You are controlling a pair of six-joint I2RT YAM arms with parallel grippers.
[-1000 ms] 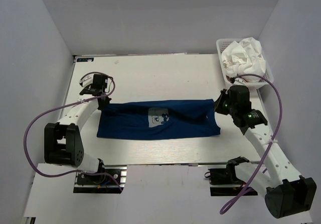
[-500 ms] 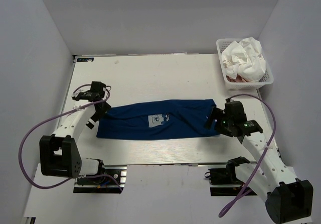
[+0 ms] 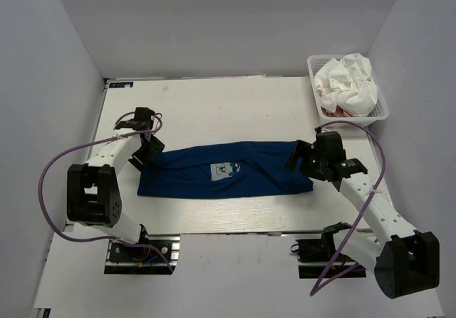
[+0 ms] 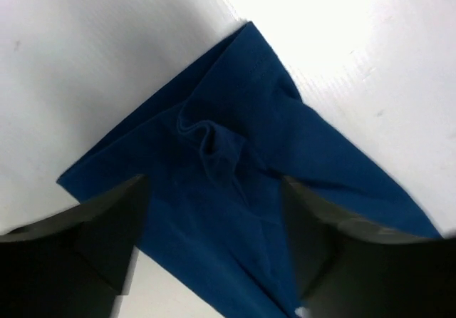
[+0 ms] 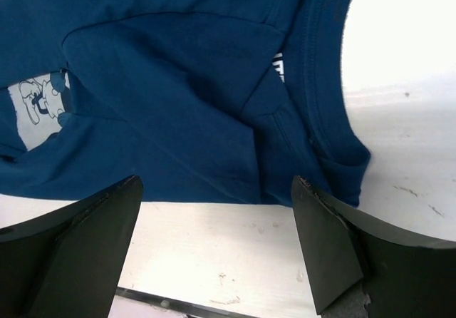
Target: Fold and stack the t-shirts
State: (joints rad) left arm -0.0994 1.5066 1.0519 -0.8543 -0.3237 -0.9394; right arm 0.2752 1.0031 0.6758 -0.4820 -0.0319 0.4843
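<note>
Folding the navy t-shirt (image 3: 263, 174) end over end looks like the step in hand. It lies on the bench (image 3: 214, 104) as a long strip with its print (image 3: 224, 168) facing up. Your left end effector (image 3: 149, 148) hangs over the navy t-shirt's left end, fingers apart and holding nothing. Your right end effector (image 3: 302, 158) hangs over its collar end, also spread and empty.

Bring each one down so the fingers straddle every layer at its end, not just the top ply. A small pucker (image 4: 214, 141) sits just inside the left corner, so pinch outboard of it. Close both together, lift only slightly, and keep the long edges aligned as one end travels over the other.

The white t-shirt (image 3: 348, 79) and pink t-shirt (image 3: 333, 110) sit in the basket (image 3: 313, 64), beyond the navy t-shirt's collar end.
</note>
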